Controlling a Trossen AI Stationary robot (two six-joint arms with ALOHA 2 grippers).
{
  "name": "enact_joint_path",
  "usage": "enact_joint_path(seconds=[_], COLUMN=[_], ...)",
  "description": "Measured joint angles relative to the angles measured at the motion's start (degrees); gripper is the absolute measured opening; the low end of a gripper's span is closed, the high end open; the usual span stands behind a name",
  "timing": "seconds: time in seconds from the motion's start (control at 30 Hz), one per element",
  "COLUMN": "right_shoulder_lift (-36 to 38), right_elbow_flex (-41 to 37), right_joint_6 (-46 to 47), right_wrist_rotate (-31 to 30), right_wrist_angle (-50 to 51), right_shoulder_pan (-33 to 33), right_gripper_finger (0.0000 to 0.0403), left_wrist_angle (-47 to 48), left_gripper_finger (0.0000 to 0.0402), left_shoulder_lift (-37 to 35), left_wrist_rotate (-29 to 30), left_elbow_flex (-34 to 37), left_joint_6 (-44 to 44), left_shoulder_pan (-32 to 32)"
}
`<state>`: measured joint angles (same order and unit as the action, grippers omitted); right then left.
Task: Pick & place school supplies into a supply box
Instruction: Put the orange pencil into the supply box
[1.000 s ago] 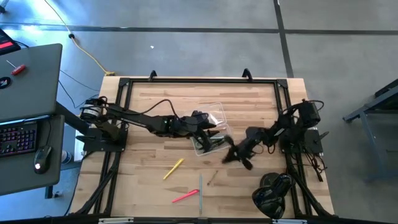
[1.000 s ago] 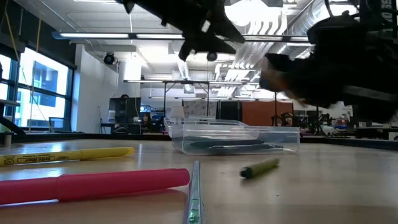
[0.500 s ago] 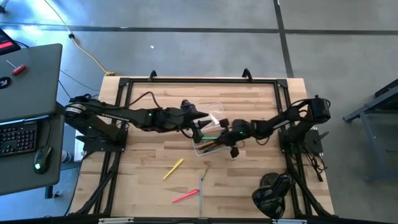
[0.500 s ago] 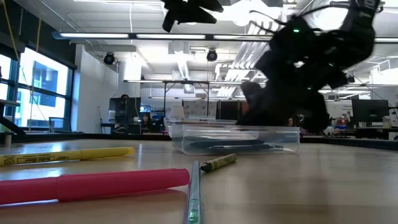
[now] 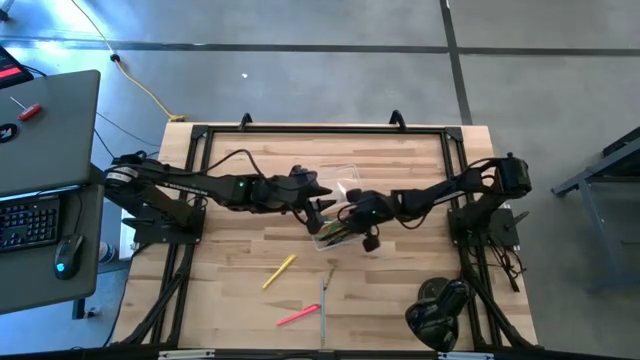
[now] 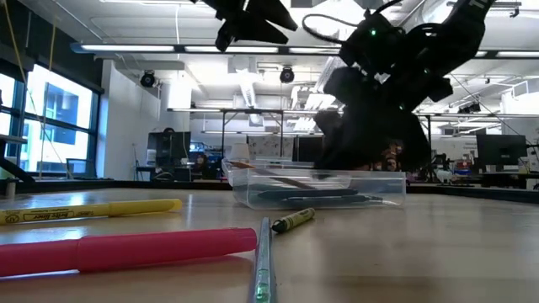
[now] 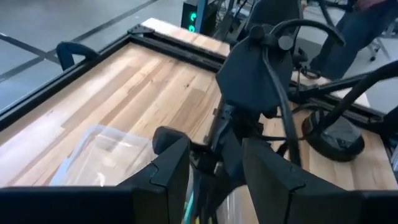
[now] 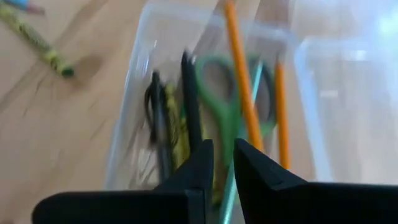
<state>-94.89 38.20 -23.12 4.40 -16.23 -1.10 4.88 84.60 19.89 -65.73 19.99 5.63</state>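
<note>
Nearest you on the pale wood-plank table [image 5: 230, 300] lie a thick pink marker [image 6: 126, 250], a yellow pen [image 6: 88, 210] and an olive crayon [image 6: 292, 221]. Beyond them, the right gripper [image 5: 352, 213] hangs over the clear plastic supply box [image 6: 318, 188], jaws narrow, green-handled scissors [image 8: 224, 106] and an orange pencil [image 8: 240, 68] just below. The left gripper [image 5: 318, 196] hovers above the box's left side, jaws partly open, empty.

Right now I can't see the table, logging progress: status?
Right gripper over supply box, narrow gap between its fingers. Left gripper open, hovering beside the box. Scissors and orange pencils inside. Yellow pen, pink pen on the table.
</note>
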Motion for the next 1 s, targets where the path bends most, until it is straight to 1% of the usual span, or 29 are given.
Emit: enact_joint_path(seconds=[0.1, 0.2, 0.3, 0.47, 0.67, 0.87, 1.0], right_shoulder_lift=[0.0, 0.0, 0.0, 0.0, 0.0, 0.0, 0.0], right_elbow_flex=[0.0, 0.0, 0.0, 0.0, 0.0, 0.0, 0.0], right_joint_6=[2.0, 3.1, 2.0, 1.2, -2.6, -4.3, -4.1], right_wrist_rotate=[0.1, 0.2, -0.1, 0.6, 6.9, 2.4, 3.0], right_wrist_angle=[3.9, 4.0, 0.9, -4.8, -8.7, -9.9, -12.5], right_shoulder_pan=[0.0, 0.0, 0.0, 0.0, 0.3, 1.5, 1.5], right_gripper_finger=[0.0037, 0.0030, 0.0028, 0.0036, 0.0041, 0.0042, 0.0054], left_wrist_angle=[0.6, 1.3, 1.6, 1.5, 1.5, 1.3, 1.3], left_gripper_finger=[0.0177, 0.0177, 0.0177, 0.0177, 0.0177, 0.0177, 0.0177], left_shoulder_lift=[0.0, 0.0, 0.0, 0.0, 0.0, 0.0, 0.0], left_wrist_rotate=[-0.5, -1.1, -1.1, -1.3, -1.4, -1.3, -1.3], left_elbow_flex=[0.0, 0.0, 0.0, 0.0, 0.0, 0.0, 0.0], left_joint_6=[0.0, 0.0, 0.0, 0.0, 0.1, 0.1, 0.1], left_shoulder_pan=[0.0, 0.0, 0.0, 0.0, 0.0, 0.0, 0.0])
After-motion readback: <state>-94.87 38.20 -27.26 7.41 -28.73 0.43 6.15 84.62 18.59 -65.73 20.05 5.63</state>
